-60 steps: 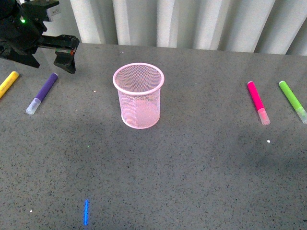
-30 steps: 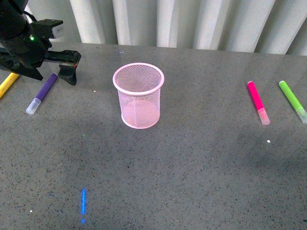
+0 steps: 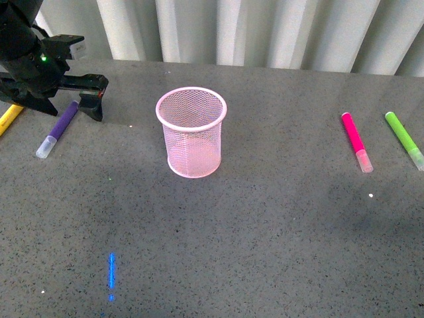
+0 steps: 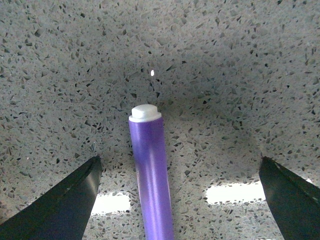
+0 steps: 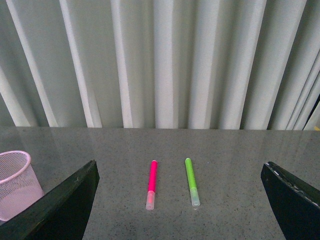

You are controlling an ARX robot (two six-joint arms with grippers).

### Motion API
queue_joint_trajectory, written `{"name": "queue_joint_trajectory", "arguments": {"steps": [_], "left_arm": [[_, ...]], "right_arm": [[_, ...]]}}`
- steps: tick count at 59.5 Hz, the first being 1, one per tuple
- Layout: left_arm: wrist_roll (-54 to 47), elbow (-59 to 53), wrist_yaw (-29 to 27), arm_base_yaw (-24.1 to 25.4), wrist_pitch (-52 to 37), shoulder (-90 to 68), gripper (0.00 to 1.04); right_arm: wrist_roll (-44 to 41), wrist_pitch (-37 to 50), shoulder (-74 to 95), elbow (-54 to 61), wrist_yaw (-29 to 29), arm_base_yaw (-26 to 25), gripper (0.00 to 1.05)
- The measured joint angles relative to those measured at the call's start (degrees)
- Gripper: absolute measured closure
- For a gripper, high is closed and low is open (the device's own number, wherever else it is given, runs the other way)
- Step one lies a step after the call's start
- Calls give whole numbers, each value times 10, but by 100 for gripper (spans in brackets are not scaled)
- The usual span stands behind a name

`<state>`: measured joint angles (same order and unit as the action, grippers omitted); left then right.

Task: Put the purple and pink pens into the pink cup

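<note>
- Yellow marker point(image 3: 8, 118): far left edge of table, partly behind L arm. Not a task item, not moved.
- Left gripper point(image 3: 63, 106): main change. In the last sec it dropped and slid left, from up behind the purple pen point(image 3: 58, 127) to low over the pen's far end. Jaws wide apart, one finger each side of the barrel, nothing pinched yet. Wrist view shows the pen between the fingers but off-centre, nearer one of them. Meaning: approach about done, grasp looks like the next step, maybe after a small sideways correction.
- Purple pen: flat on the table, L of the cup and well apart from it, same spot as 1 s ago. Deep purple barrel, translucent cap at the near end, pale plug at the far end. Lies at a slant, cap end toward the robot.
- Pink cup point(image 3: 192, 142): centre of table, upright, pale pink mesh w/ solid rim, nothing inside. Unmoved.
- Pink pen point(image 3: 354, 139): R side, flat, clear cap toward the robot, untouched, just beside the lime green marker point(image 3: 403, 136).
- Right gripper point(image 5: 180, 167): fingers spread wide, empty, held back and high, facing both R-side pens. Not seen in front view.
</note>
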<state>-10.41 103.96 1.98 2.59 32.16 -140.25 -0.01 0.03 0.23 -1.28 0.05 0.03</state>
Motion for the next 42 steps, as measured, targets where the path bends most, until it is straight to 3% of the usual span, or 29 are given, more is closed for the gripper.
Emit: {"name": "queue_joint_trajectory", "arguments": {"steps": [8, 27, 42], "left_arm": [[-6, 3, -12, 6, 16, -1, 41], [-22, -2, -11, 5, 29, 1, 90], [3, -78, -24, 0, -63, 39, 93]], "right_arm": [[0, 0, 0, 0, 0, 0, 7], [0, 0, 0, 0, 0, 0, 7], [0, 0, 0, 0, 0, 0, 7]]}}
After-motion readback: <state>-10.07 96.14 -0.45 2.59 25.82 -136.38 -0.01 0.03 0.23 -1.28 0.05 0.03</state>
